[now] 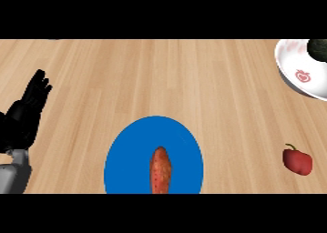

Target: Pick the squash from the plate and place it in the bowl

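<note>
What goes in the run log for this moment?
left black hand: open, resting | right: unseen | dark-green squash: in white bowl | orange sweet potato: on blue plate

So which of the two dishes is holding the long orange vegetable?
The blue plate; the orange vegetable lies on it. The white bowl holds something dark instead.

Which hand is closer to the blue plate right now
Left. The left hand rests open at the view's left edge, left of the plate. The right hand shows nowhere.
</note>
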